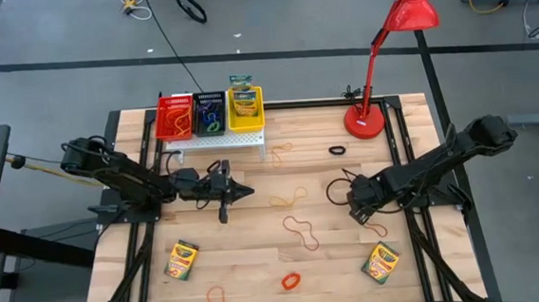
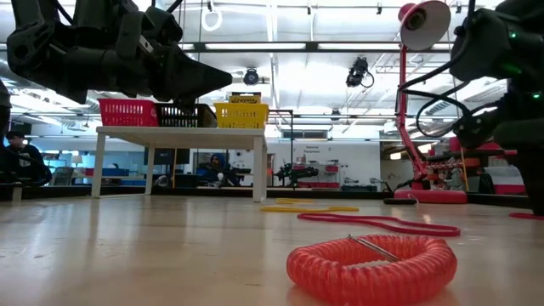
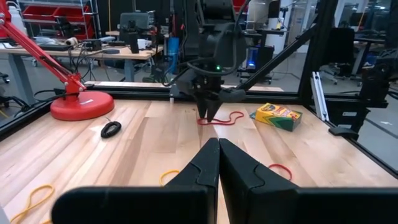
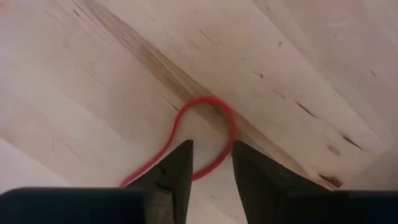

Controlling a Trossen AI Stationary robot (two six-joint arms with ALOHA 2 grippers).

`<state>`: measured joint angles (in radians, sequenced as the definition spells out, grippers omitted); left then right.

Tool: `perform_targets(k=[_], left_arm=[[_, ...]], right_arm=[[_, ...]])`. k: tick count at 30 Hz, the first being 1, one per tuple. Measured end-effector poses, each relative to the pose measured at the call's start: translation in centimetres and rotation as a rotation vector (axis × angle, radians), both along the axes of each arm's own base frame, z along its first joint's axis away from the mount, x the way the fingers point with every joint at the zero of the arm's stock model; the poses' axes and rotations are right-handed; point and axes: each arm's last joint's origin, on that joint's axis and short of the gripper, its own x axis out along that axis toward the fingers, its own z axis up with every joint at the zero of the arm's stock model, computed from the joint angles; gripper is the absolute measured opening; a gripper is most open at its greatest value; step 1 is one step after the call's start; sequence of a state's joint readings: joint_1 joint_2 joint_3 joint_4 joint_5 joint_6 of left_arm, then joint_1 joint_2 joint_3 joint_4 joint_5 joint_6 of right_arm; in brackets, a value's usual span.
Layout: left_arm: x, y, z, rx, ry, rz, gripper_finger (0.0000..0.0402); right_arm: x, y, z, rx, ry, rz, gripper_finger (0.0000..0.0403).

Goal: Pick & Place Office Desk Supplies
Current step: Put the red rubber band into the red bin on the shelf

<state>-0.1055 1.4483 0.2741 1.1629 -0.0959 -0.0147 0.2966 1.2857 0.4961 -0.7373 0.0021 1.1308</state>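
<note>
Right wrist view, item in hand: right end effector (image 4: 211, 163) released, fingers astride red rubber band (image 4: 214, 109) flat on worktop (image 4: 298, 56); I judge next: lower, pinch; left end effector (image 3: 217, 163) clenched, idle.

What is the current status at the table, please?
Right gripper open, low over thin red rubber band on wooden table. Left gripper shut, empty, raised mid-table. Nothing blocking the band.
</note>
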Motion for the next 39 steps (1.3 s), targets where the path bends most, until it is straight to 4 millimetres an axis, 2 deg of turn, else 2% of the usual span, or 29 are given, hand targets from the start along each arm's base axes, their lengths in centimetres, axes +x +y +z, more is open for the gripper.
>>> perform_targets(k=[5, 13, 19, 26, 30, 39], left_arm=[[0.0, 0.0, 0.1, 0.000, -0.006, 0.000, 0.0012], [0.1, 0.0, 0.1, -0.011, -0.002, -0.002, 0.0012], [0.1, 0.0, 0.1, -0.024, -0.002, -0.003, 0.0012], [0.1, -0.1, 0.1, -0.021, -0.002, -0.025, 0.0012], [0.0, -0.2, 0.1, -0.013, -0.002, -0.056, 0.0012], [0.0, -0.2, 0.1, -0.022, -0.002, -0.073, 0.0012]], right_arm=[[-0.1, -0.1, 0.2, -0.016, 0.000, -0.001, 0.0102], [0.1, 0.0, 0.7, -0.019, -0.020, 0.047, 0.0007], [1.6, 0.5, 2.4, -0.049, -0.104, 0.103, 0.0005], [4.1, 2.0, 6.5, -0.178, -0.291, 0.215, 0.0003], [4.8, 2.8, 8.2, -0.246, -0.366, 0.252, 0.0002], [5.3, 3.9, 9.0, -0.275, -0.468, 0.274, 0.0001]])
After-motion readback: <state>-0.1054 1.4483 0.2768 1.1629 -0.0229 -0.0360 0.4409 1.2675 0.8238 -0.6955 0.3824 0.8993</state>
